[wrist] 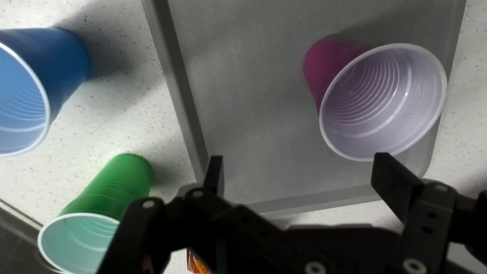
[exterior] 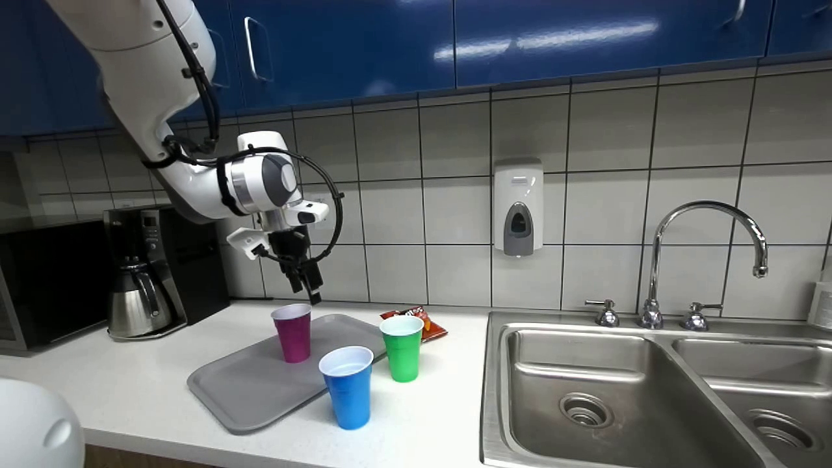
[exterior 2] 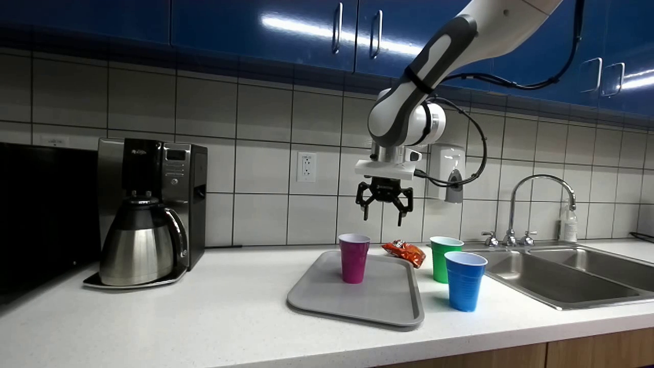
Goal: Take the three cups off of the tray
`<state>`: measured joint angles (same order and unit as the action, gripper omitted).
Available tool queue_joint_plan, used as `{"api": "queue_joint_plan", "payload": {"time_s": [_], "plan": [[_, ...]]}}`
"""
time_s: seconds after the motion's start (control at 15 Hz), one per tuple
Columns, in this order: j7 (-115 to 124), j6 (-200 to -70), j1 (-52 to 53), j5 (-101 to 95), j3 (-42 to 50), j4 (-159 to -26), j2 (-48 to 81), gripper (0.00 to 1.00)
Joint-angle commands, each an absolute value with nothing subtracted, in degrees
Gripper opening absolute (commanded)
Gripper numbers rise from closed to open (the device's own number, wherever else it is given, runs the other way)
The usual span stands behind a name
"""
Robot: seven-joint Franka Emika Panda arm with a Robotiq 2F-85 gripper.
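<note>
Your tool (wrist: 299,156) stands spread, holding nothing: centre it over the magenta plastic cup (wrist: 374,101), upper right in the wrist view, then straddle and squeeze lightly lest it buckle.

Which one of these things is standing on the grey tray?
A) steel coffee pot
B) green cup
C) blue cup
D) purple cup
D: in both exterior views the purple cup stands on the tray, while the blue cup and green cup stand on the counter.
</note>
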<state>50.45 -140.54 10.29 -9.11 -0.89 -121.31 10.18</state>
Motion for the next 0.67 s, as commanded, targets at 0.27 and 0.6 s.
{"api": "queue_joint_plan", "payload": {"time_s": [0.27, 0.6], "plan": [[53.53, -136.14, 12.17, -10.24, -1.03, -116.7, 14.74, 1.0], [53.46, -135.22, 13.19, -10.1, -0.9, -114.32, 17.38, 1.0]]}}
